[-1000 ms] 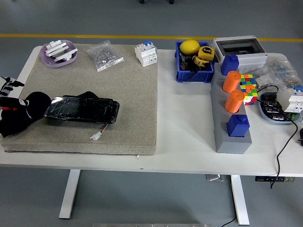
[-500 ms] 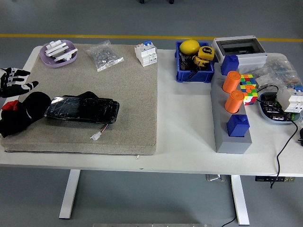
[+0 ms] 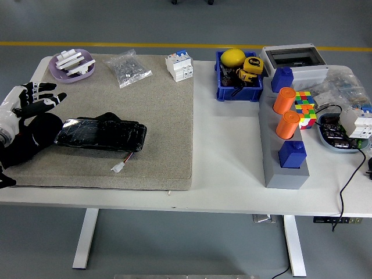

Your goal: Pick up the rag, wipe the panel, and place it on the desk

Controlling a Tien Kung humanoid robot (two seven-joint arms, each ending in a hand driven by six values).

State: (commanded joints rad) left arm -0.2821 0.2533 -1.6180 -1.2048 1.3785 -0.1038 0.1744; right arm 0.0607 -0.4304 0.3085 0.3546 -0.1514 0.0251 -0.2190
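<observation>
A black rag [image 3: 29, 139] lies bunched on the left end of the grey felt mat [image 3: 163, 116], touching the left end of the glossy black panel [image 3: 102, 135]. The panel lies flat on the mat with a white connector on a short wire [image 3: 119, 167] at its front. My left hand [image 3: 32, 100] hovers over the rag's upper left with its black-tipped fingers spread and holds nothing. The right hand is out of view.
A purple dish [image 3: 72, 65] of white parts, a bag of hardware [image 3: 128, 68] and a white breaker [image 3: 179, 65] sit at the mat's back. A blue bin [image 3: 238, 78], grey block [image 3: 283, 154] with orange cylinders, a colour cube [image 3: 304, 107] and cables stand at right.
My left hand has moved up and to the right from the picture's left edge, coming over the rag with its fingers still spread. The rag and panel have not moved.
</observation>
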